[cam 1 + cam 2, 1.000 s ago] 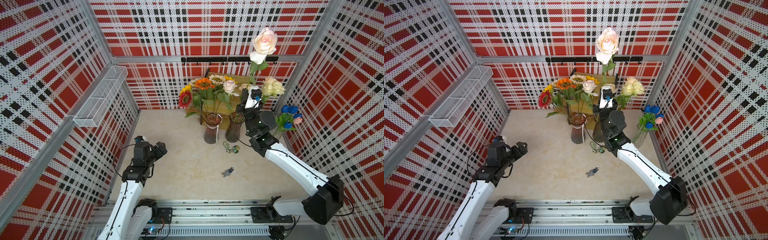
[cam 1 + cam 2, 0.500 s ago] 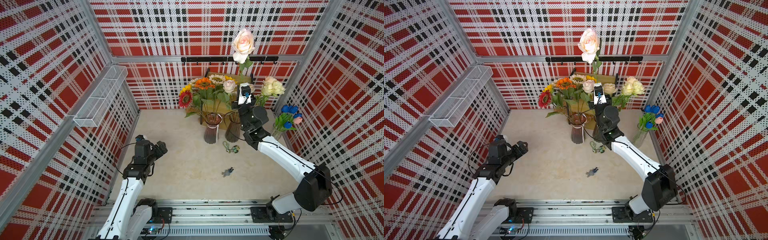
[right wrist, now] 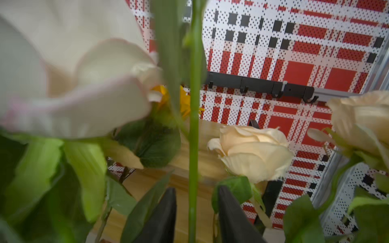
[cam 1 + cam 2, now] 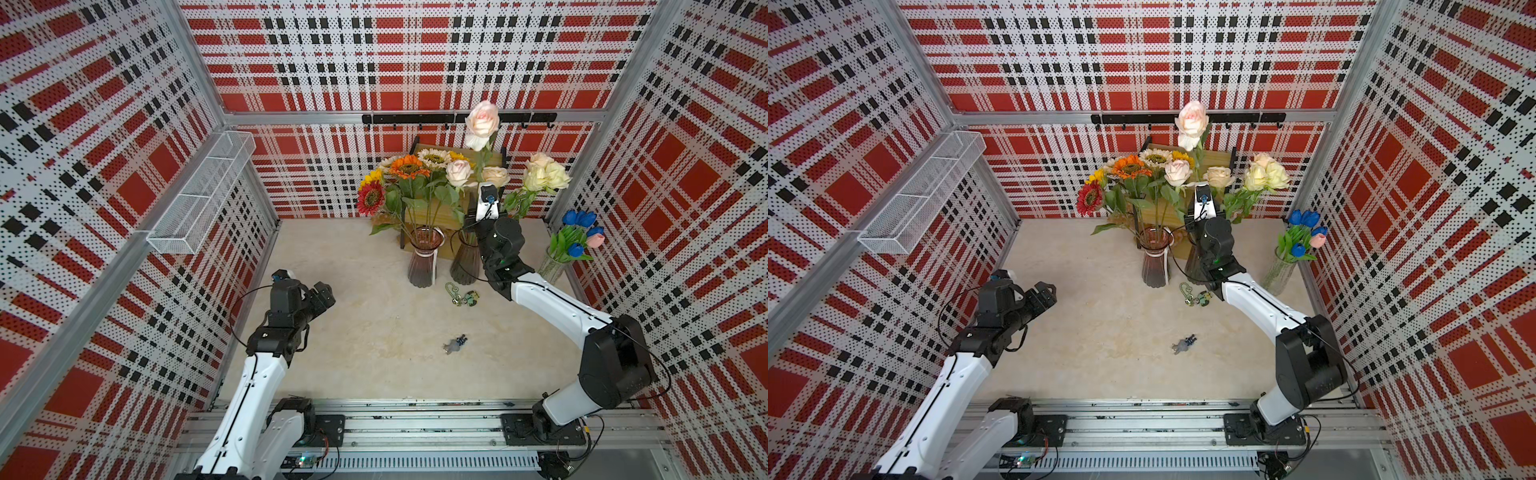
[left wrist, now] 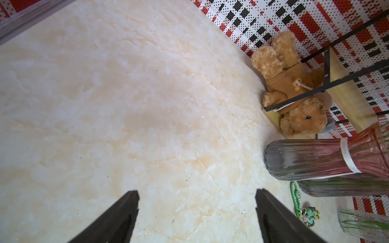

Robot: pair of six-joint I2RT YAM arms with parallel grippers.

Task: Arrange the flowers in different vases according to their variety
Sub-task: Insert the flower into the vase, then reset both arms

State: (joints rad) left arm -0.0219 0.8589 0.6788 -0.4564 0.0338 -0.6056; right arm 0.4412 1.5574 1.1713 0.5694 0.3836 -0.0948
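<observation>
Right wrist view, rose stem (image 3: 193, 147) between parted jaws, apparently touching neither.

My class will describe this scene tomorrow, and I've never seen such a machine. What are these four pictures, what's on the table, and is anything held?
Two robot arms stand at a table. Two pictures look down from two overhead cameras; the other two come from a camera on each wrist. On the table: sunflowers in a pink vase, roses over a brown vase, tulips in a clear vase, a keychain and a small figure. The left tool is open and empty. The right tool is open around the stem of a tall rose, with a gap on each side, so nothing is held.
</observation>
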